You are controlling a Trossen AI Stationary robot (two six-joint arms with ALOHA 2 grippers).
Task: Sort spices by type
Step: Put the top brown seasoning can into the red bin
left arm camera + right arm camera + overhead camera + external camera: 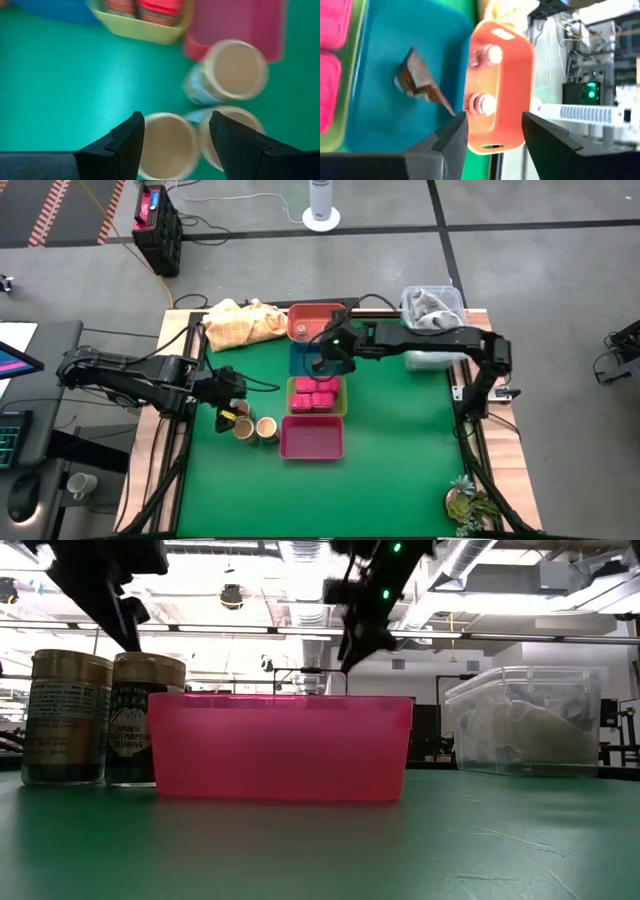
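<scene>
Left wrist view shows the left gripper [175,145] with its fingers spread, poised over one tan tub [167,145] whose cream top sits directly between them. A second tub [227,137] lies just beside the far finger and a third [232,70] a little beyond, next to the magenta tray [240,25]. The step in hand looks like picking up a tub; the next move calls for lowering squarely so the fingers straddle this tub alone without nudging its neighbour, then closing.

From above, the right gripper [322,363] hovers over the blue tray [302,360], fingers apart and holding nothing. The dark brown piece [417,80] lies in that tray just ahead of it, two small bottles [482,80] in the orange tray [507,65] beyond, and the pink blocks [315,395] in the yellow-green tray [343,402] on its other side.
</scene>
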